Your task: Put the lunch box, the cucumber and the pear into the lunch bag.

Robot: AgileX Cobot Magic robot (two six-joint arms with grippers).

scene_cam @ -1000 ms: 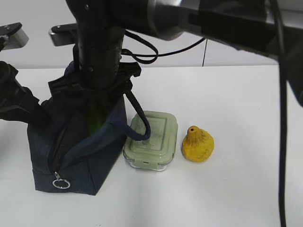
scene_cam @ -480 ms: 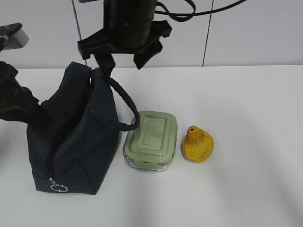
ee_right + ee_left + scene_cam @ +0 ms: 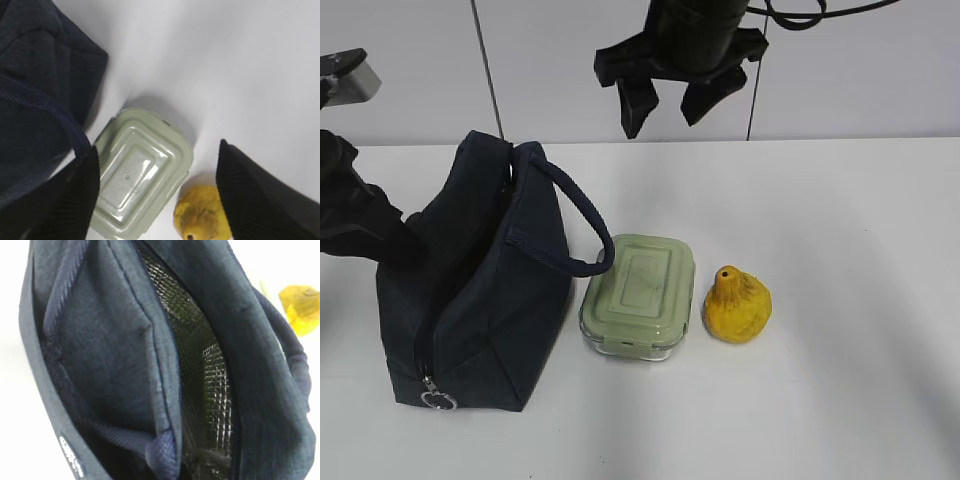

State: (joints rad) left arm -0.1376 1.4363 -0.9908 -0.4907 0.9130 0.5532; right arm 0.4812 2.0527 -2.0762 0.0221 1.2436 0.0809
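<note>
The right end effector (image 3: 669, 104) hangs wide open and empty, high above the lunch box (image 3: 639, 296) and pear (image 3: 737, 305). The left end effector's grip cannot be told beside the lunch bag (image 3: 480, 290).

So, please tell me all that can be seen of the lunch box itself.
The lunch box is a rounded-rectangular container of pale sage-green plastic, closed with a pale sage-green clip-on lid with a raised rectangular panel. It stands flat on the white table, between the lunch bag and the pear. The bag's loop handle curves above its left edge. It sits close to the bag; the pear is just as close. No gripper touches it.
</note>
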